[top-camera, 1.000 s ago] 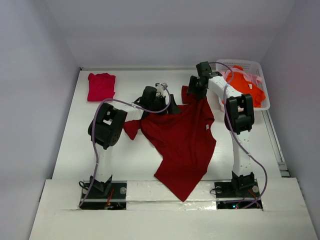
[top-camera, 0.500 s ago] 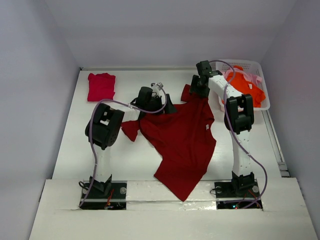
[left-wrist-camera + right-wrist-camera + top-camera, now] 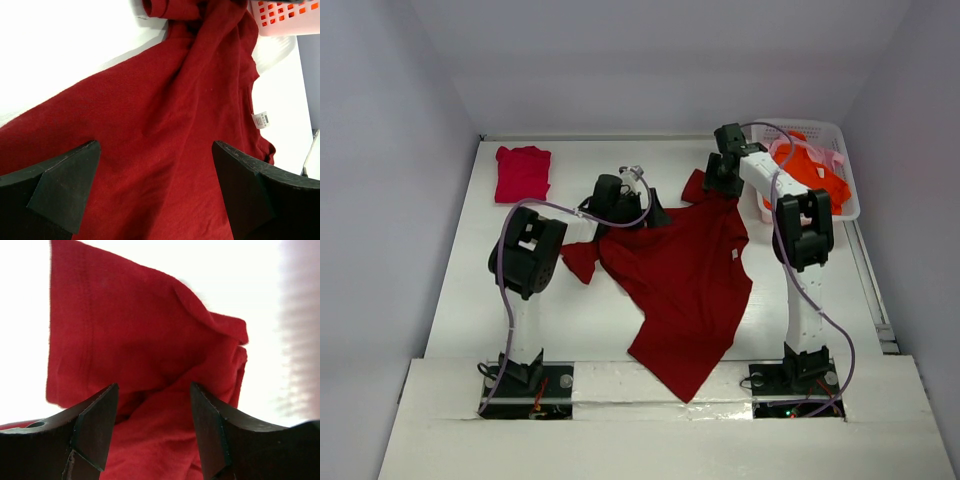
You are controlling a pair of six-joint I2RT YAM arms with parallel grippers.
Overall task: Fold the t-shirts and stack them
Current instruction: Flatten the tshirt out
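- Dark red t-shirt point(image 3: 685, 290) lies spread and rumpled on the table point(image 3: 460, 290) between the two arms, with one sleeve at the near edge.
- Right gripper point(image 3: 152, 425) is over the shirt's far corner. Its jaws stand partly apart, with bunched cloth beneath them, not held.
- Left gripper point(image 3: 155, 192) is spread to its widest over the shirt's far left part and holds nothing. Whether its fingers touch the cloth cannot be told.
- Compared with a second ago, the left arm's elbow and wrist sit slightly further left and the right elbow slightly further right. The shirt's outline is almost unchanged.
- Only the top view shows the crimson-pink t-shirt point(image 3: 523, 172), folded at the far left. It also shows the white basket point(image 3: 848, 205) at the far right, holding the orange t-shirt point(image 3: 817, 175) and the pale pink t-shirt point(image 3: 782, 150).
- The left wrist view shows, close up, the white neck label point(image 3: 260, 120) and folds running up to the far corner.
- Only the right wrist view shows a stitched sleeve hem standing up beyond the fingers.
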